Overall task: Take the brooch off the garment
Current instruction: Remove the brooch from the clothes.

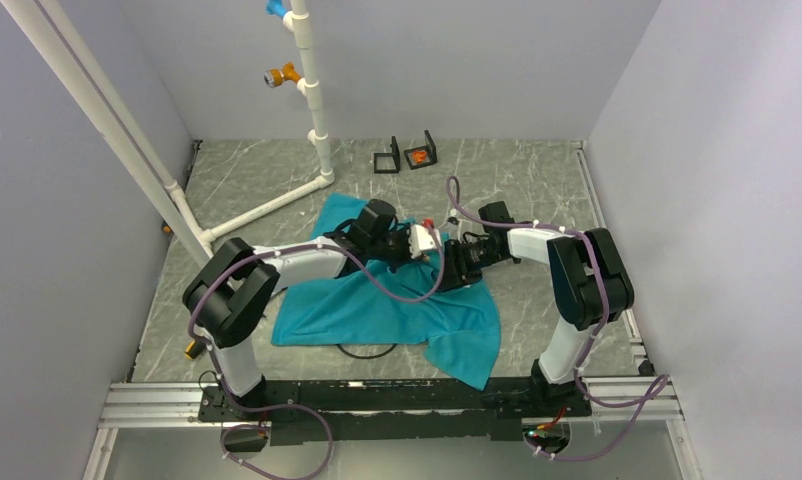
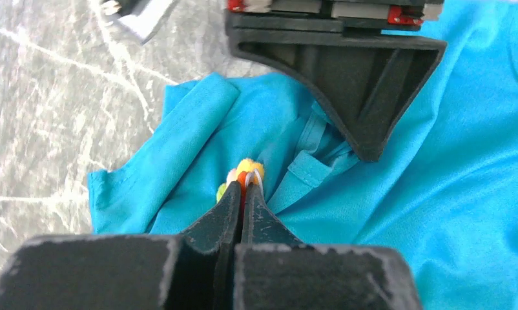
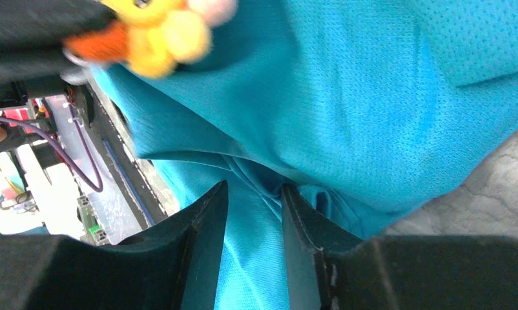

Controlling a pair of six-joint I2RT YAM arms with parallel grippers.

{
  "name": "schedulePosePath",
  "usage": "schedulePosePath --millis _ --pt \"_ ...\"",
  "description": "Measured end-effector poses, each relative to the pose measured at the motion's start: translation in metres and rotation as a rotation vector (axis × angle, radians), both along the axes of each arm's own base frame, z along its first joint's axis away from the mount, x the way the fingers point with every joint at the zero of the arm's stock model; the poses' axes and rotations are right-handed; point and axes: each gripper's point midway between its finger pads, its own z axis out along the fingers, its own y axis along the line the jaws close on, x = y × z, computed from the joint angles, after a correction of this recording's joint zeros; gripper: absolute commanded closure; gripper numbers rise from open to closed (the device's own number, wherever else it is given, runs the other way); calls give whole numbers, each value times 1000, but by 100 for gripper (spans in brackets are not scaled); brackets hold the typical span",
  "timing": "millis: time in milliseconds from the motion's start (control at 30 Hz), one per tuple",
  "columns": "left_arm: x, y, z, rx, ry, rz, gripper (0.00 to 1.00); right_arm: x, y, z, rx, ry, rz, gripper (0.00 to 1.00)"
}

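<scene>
While the left gripper clamps its jaws tight on the brooch, over the teal garment near its collar, the right gripper stands narrow, closing on a cloth fold nearby.

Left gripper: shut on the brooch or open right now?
Shut on it. The left wrist view shows the left gripper with fingers together, pinching the tiny multicoloured brooch at their tips, over the teal-blue cloth T-shirt.

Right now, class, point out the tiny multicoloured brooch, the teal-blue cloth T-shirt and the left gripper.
tiny multicoloured brooch (image 2: 249,168), left wrist view, its yellow bobble.
teal-blue cloth T-shirt (image 2: 437,206), left wrist view, flat fabric.
left gripper (image 2: 243,189), left wrist view, between its closed fingertips.
</scene>
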Motion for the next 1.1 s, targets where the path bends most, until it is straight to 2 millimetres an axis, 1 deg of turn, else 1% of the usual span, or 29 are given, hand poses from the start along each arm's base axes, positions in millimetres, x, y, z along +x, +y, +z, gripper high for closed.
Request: schedulePosePath --millis 67,167,267,300,400,567,633,700,767,800,833,933,1000,1100 --pt "1 7 7 -68 56 38 100 1 -1 0 -5 -6 -2 68" --pt "1 12 16 -156 129 74 100 1 -1 -1 -10 -10 -4 79" --pt "-2 10 25 -232 204 81 99 2 -2 -2 -16 -14 -5 96" --pt "-3 8 29 -256 226 81 96 2 -2 -3 -16 -18 -2 100" --pt "-5 7 35 -285 259 80 89 1 -2 -2 -18 -26 5 100" --pt "-1 13 34 -280 289 106 80 -1 -2 -3 -28 -44 17 100" --pt "8 14 36 -276 290 125 76 -2 -4 -4 -38 -48 20 100" --pt "21 14 36 -270 283 147 75 -6 -4 -6 -42 -50 36 100" --pt "31 16 31 -261 282 173 76 -8 -3 -6 -43 -53 49 100" --pt "33 17 27 -254 288 181 76 -9 -2 -6 -43 -53 56 100" --pt "34 18 23 -243 298 188 74 -10 -1 -6 -45 -53 63 100" --pt "30 21 9 -212 335 193 57 -13 0 -7 -47 -53 77 100" --pt "27 21 8 -210 339 171 48 -15 0 -7 -48 -51 83 100" --pt "20 19 10 -216 322 132 43 -15 0 -7 -48 -51 86 100"
